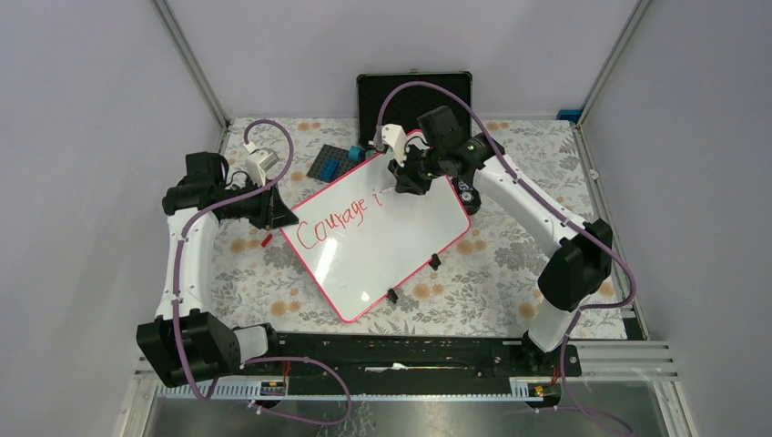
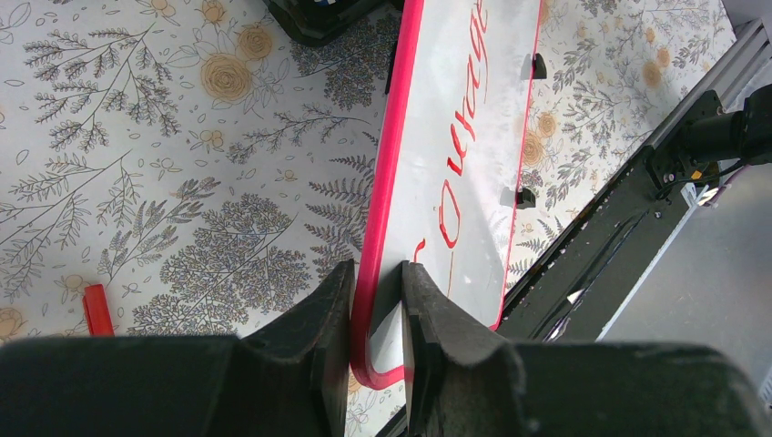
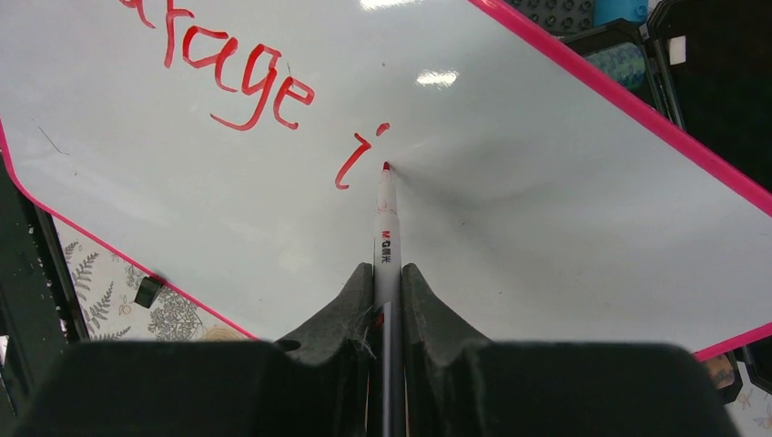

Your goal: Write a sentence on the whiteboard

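Red handwritten sentence point(image 1: 332, 223) on whiteboard point(image 1: 391, 250) — reads "Courage i". Small red print on marker point(image 3: 386, 218) barrel — "M&G", rest too small to read.

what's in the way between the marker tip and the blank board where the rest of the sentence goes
Nothing visible. The marker, shut in the right gripper, has its tip at the whiteboard beside the "i"; the surface beyond is bare up to the frame.
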Available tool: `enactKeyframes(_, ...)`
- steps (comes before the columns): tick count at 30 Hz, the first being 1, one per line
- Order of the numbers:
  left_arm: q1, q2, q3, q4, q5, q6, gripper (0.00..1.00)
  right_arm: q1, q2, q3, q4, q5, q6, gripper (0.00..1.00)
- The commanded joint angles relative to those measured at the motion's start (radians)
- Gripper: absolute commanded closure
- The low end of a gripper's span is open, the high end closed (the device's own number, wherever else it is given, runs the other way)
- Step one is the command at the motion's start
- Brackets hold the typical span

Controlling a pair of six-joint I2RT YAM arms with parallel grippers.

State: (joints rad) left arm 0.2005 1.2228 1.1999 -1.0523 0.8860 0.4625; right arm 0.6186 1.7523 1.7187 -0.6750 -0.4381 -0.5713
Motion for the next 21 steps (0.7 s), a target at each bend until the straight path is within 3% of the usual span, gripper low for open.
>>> enactKeyframes(1,-0.001,-0.009,-0.006,0.044,-0.03,0.029,0.95,-0.004,0.003,-0.015,0.001,-0.011,-0.013,1.0)
enactKeyframes(12,-0.001,-0.008,-0.006,0.043,-0.028,0.032,0.95,-0.002,-0.041,-0.107,0.016,-0.015,-0.015,1.0)
enactKeyframes(21,-0.001,-0.011,-0.006,0.044,-0.029,0.03,0.95,-0.001,-0.036,-0.081,0.024,0.001,-0.011,1.0)
